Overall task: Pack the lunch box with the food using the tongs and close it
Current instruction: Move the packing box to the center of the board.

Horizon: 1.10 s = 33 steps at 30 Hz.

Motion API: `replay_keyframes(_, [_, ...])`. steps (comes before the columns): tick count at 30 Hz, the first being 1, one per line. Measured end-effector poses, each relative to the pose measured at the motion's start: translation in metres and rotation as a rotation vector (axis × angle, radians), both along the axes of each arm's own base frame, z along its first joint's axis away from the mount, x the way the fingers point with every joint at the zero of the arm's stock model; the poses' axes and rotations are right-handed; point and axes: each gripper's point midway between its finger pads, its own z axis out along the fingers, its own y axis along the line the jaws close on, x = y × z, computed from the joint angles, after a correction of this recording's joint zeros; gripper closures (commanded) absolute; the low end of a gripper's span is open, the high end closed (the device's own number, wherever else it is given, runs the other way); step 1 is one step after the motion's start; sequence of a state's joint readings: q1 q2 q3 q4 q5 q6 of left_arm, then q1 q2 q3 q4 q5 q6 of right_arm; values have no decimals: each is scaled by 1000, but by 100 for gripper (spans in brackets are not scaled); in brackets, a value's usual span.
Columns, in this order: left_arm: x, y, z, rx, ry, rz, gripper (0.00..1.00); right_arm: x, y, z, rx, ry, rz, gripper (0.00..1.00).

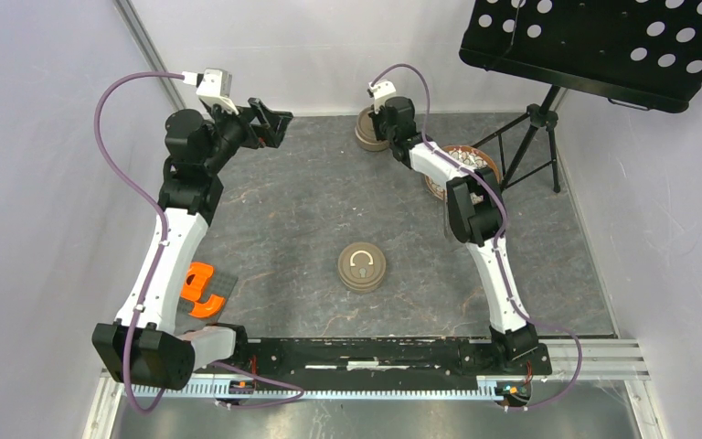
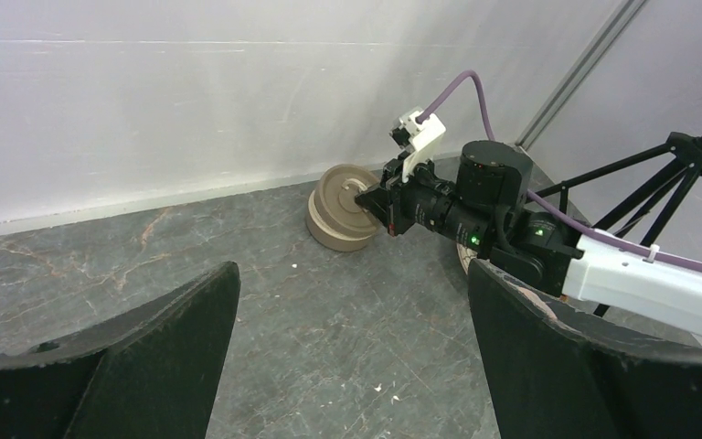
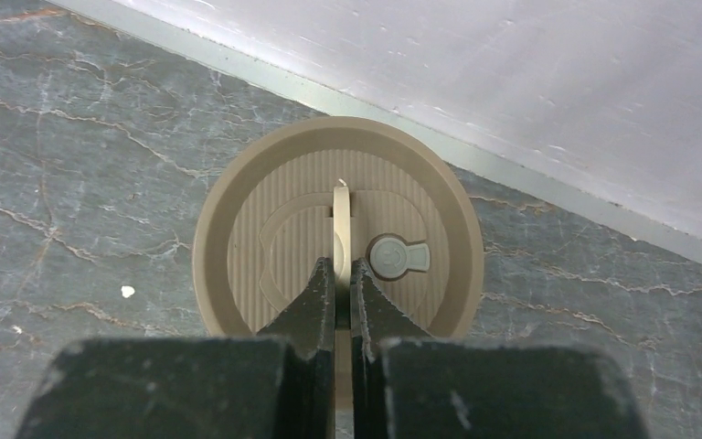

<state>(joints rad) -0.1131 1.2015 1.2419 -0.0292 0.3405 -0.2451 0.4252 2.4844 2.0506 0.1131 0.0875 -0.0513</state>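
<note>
Presently, right arm (image 1: 475, 215) reaches the far wall (image 3: 530, 64), right tool (image 3: 341, 279) clamped on lid handle (image 3: 341, 215); left tool (image 2: 352, 357) held high, jaws apart.

The table (image 1: 311, 210) carries two arms, one left arm (image 1: 169, 247) and one right arm (image 1: 501, 279). Each ends in a single gripper, so there are two: the left gripper (image 1: 272, 123) and the right gripper (image 3: 343, 274). Two purple cables (image 1: 101, 119) trail along them, one apiece. Round tan lunch box parts number two, the centre part (image 1: 361, 279) and the far part (image 3: 265, 247) (each topped by one handle (image 1: 362, 264)). There is one patterned plate (image 1: 489, 165). The food (image 1: 462, 155) on it is mostly hidden by the right arm and cannot be counted. There is also one orange piece (image 1: 203, 288) and one black music stand (image 1: 594, 46).
</note>
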Motion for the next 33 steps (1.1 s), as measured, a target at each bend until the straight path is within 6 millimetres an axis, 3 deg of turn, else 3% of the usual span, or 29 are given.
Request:
replay_keyframes(9, [1, 2, -2, 1, 5, 5, 0, 8, -1, -3, 13, -3, -10, 100])
replay_keyframes(33, [7, 3, -11, 3, 27, 8, 0, -7, 5, -12, -41, 95, 96, 100])
